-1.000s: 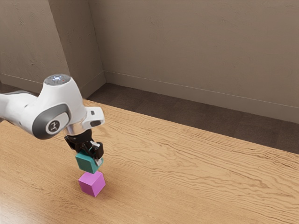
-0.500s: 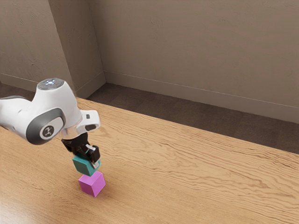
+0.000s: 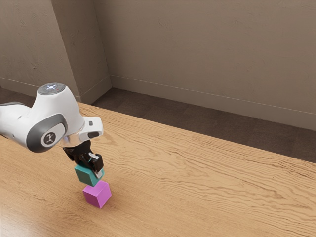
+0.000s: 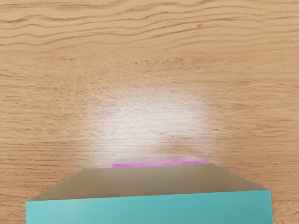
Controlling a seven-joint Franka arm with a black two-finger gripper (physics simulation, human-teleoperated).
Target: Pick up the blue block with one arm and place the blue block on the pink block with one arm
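Note:
The teal-blue block (image 3: pixel 87 175) hangs between the black fingers of my gripper (image 3: pixel 89 171), which is shut on it. It sits just above the pink block (image 3: pixel 97 193), offset a little toward the exterior view's left; whether the two touch I cannot tell. In the wrist view the blue block (image 4: pixel 149 198) fills the space under my hand, and a thin strip of the pink block (image 4: pixel 159 162) peeks out beyond its far edge.
The wooden table (image 3: pixel 207 177) stretches wide toward the exterior view's right. Its far edge (image 3: pixel 197 129) runs diagonally in front of a dark floor and beige walls.
My arm has shifted slightly toward the exterior view's left, carrying the blue block with it, so the block now sits a bit left over the pink block.

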